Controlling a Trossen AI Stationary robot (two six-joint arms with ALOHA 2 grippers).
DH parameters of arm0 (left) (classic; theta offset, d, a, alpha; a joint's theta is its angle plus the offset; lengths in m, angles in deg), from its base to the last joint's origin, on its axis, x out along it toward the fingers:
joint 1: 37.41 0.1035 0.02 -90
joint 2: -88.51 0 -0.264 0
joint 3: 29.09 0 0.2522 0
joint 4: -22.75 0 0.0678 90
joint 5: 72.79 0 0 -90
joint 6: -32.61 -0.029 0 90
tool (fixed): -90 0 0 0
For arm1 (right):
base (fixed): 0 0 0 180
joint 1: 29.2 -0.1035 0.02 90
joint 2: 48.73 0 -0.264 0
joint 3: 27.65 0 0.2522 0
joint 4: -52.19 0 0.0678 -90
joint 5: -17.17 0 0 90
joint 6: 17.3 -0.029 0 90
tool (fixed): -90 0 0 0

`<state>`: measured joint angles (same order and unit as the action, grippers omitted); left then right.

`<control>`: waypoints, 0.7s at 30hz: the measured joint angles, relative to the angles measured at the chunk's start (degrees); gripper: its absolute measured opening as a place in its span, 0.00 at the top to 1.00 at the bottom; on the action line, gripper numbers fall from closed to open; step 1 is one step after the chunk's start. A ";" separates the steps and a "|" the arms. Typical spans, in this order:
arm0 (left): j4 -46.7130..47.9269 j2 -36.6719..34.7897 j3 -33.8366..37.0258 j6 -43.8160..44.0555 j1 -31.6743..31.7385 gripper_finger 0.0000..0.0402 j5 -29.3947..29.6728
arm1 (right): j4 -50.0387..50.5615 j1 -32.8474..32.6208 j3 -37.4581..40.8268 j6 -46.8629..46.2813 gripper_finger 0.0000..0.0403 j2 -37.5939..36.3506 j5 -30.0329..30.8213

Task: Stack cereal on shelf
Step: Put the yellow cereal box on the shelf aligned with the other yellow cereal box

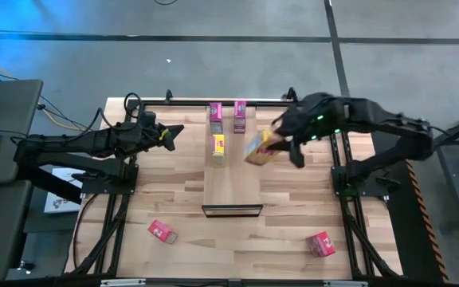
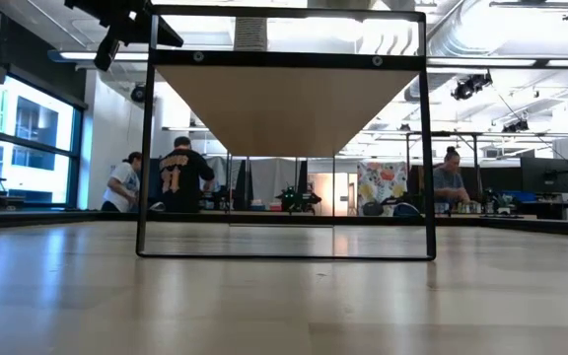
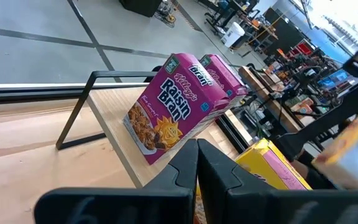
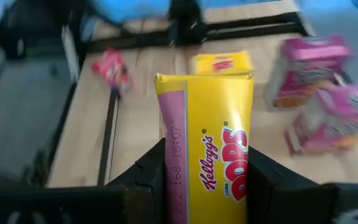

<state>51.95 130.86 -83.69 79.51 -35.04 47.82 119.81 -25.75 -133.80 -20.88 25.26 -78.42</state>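
The shelf (image 1: 233, 187) is a pale plank raised lengthwise above the table, with its dark frame (image 1: 232, 211) at the near end. Two magenta boxes (image 1: 215, 112) (image 1: 240, 116) and one yellow box (image 1: 218, 149) stand on its far half. My right gripper (image 1: 281, 139) is shut on a second yellow box (image 1: 260, 148), just off the plank's right edge. My left gripper (image 1: 178, 130) is shut and empty, left of the plank. It points at the magenta boxes (image 3: 173, 106). Two red-pink boxes (image 1: 162, 231) (image 1: 320, 243) lie on the table near its front. My right gripper pinches the yellow Corn Pops box between its two fingers (image 4: 143, 177), one on each side of the box's end nearest the wrist (image 4: 173, 177). The box points away from the gripper along the fingers. It is tilted and lifted clear, above the table beside the plank.
The arm stands' dark frames run along the table's left (image 1: 110, 215) and right (image 1: 349, 215) sides. The plank's near half (image 1: 233, 191) is bare. In the low view the shelf frame (image 2: 284, 251) stands on the table, with people in the room far behind.
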 joint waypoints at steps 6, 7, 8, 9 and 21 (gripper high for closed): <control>0.00 0.00 0.00 0.00 0.00 1.00 0.00 | 4.26 -1.78 -4.12 7.65 0.71 7.98 0.07; 0.00 0.00 0.00 0.00 0.02 1.00 0.00 | 4.98 -1.78 -4.40 8.56 0.71 9.11 0.14; 0.00 0.00 0.00 0.00 0.01 1.00 0.00 | 5.46 -1.73 -4.45 9.41 0.71 10.03 0.68; 0.00 0.00 0.00 0.00 0.01 1.00 0.00 | 5.85 -1.62 -4.47 10.00 0.71 10.97 1.47; -0.02 0.00 0.00 0.00 0.02 1.00 0.00 | 6.36 -1.58 -4.54 13.07 0.68 17.83 5.33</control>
<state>51.93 130.86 -83.69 79.51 -35.02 47.82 126.17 -27.33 -138.34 -7.80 43.10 -73.09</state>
